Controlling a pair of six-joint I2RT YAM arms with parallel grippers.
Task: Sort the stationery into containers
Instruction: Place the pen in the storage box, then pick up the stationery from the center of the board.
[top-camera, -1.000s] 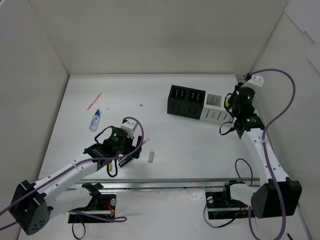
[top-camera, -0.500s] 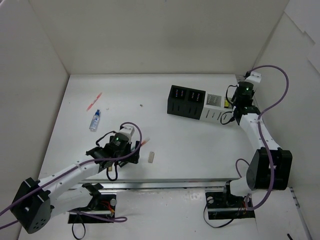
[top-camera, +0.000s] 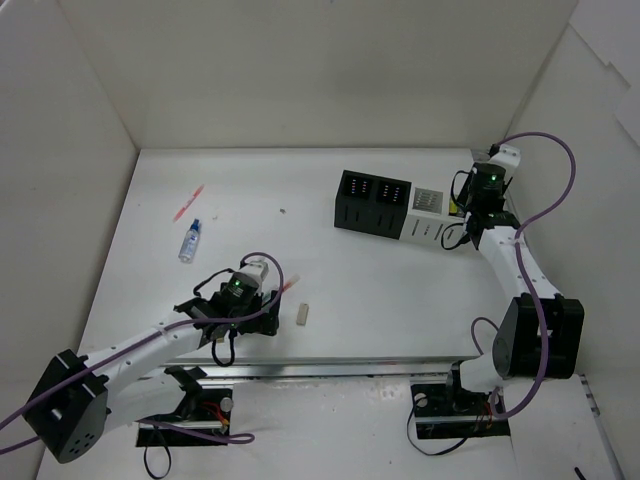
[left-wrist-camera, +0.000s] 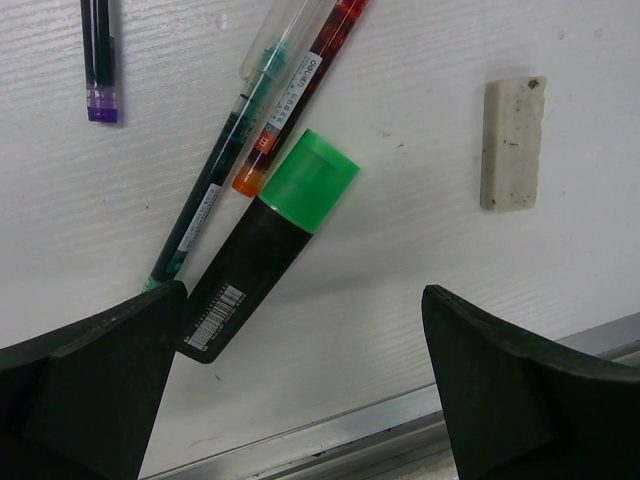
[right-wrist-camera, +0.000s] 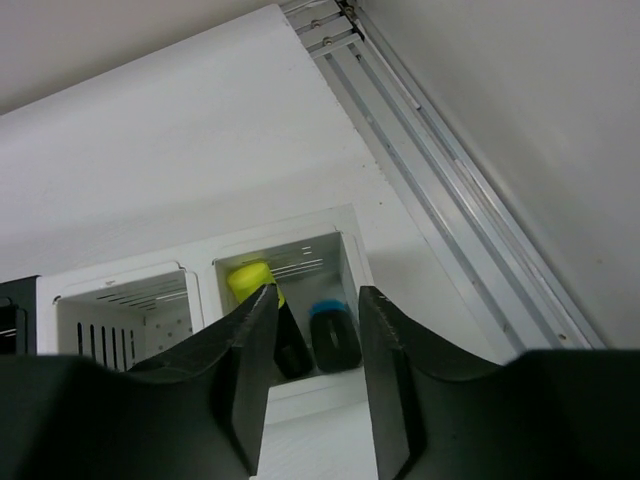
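My left gripper (left-wrist-camera: 305, 330) is open wide and hovers low over a black highlighter with a green cap (left-wrist-camera: 265, 255). A green pen (left-wrist-camera: 225, 165) and a red pen (left-wrist-camera: 300, 85) lie against that highlighter. A purple-tipped pen (left-wrist-camera: 98, 55) and a beige eraser (left-wrist-camera: 511, 143) lie apart from it. My right gripper (right-wrist-camera: 317, 300) is open, with nothing between its fingers, above the end compartment of the white container (right-wrist-camera: 290, 235). In that compartment stand a yellow-capped highlighter (right-wrist-camera: 247, 277) and a blue-capped highlighter (right-wrist-camera: 335, 330). The black container (top-camera: 372, 203) adjoins it. A pink pen (top-camera: 186, 204) and a small bottle (top-camera: 189, 241) lie far left.
A metal rail (left-wrist-camera: 400, 440) runs along the near table edge just below my left fingers. Another rail (right-wrist-camera: 430, 170) runs along the right wall beside the white container. White walls close in on three sides. A tiny dark speck (top-camera: 282, 211) sits mid-table.
My right gripper's jaws have parted over the white container and its arm has drawn back toward the far right corner. My left gripper has shifted slightly toward the near edge, staying wide open.
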